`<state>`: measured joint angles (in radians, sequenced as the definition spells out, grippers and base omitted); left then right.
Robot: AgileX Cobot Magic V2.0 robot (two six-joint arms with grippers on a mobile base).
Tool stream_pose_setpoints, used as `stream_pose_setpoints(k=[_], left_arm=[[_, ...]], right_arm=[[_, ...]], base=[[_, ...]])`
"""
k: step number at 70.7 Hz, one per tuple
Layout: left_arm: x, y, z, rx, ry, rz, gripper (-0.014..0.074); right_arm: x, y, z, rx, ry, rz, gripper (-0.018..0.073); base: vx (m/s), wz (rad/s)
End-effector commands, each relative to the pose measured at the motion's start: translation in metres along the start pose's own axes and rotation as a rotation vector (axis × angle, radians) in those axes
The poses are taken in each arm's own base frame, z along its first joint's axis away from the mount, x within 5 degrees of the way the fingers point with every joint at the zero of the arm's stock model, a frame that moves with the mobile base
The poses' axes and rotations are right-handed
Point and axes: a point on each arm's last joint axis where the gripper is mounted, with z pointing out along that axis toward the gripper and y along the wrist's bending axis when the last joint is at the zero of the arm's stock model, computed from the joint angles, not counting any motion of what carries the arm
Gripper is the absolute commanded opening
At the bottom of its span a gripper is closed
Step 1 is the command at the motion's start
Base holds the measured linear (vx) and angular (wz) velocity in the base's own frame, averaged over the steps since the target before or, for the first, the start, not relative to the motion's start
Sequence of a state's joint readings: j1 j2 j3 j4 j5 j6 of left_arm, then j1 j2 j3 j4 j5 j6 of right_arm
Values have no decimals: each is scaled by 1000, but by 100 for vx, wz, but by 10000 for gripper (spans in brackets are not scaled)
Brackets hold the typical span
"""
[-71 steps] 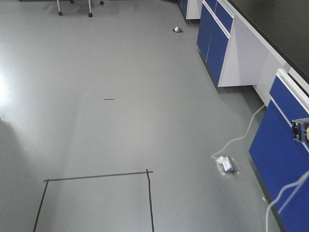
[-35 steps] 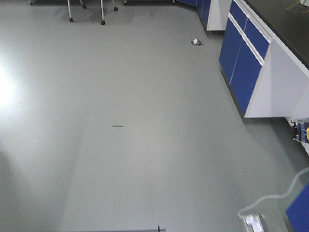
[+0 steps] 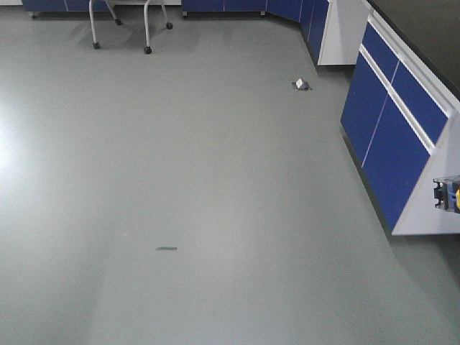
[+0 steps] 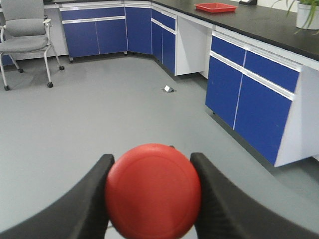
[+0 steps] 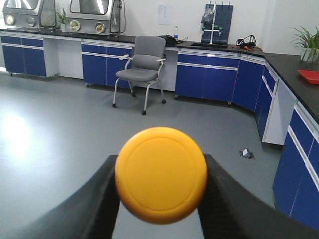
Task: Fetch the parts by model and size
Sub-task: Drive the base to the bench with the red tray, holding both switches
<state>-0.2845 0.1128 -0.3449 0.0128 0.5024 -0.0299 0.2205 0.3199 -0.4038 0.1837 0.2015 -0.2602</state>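
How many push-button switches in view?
2. The red-capped switch is held in the left gripper, the yellow-capped switch in the right gripper. Their bodies are hidden behind the caps.

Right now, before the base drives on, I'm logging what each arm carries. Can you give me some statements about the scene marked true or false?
1. The left gripper is shut on the red-capped push-button. True.
2. The right gripper is empty. False: its fingers clamp the yellow-capped push-button.
3. A red tray lies on the black countertop. True.
4. The gray chair lies tipped on its side. False: it stands upright on its legs.
5. The cabinet doors under the countertop are green. False: they are blue.
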Motion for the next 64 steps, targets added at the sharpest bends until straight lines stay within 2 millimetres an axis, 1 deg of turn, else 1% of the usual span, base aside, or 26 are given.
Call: stream_pose_setpoints(k=[1,33,64], left_arm=[[-15,0,-2,4,-98,-2,-7],[-15,0,-2,5,-98,-3,-7],[-15,0,-2,5,-97,-3,-7]], right_arm=[[-15,-3,-1,27,-98,-7,-10],[-15,-3,-1,27,-97,-7,-10],[-15,-3,-1,26,-96,-7,-10]], base=[[75,-6],[77,-5],[75,6]])
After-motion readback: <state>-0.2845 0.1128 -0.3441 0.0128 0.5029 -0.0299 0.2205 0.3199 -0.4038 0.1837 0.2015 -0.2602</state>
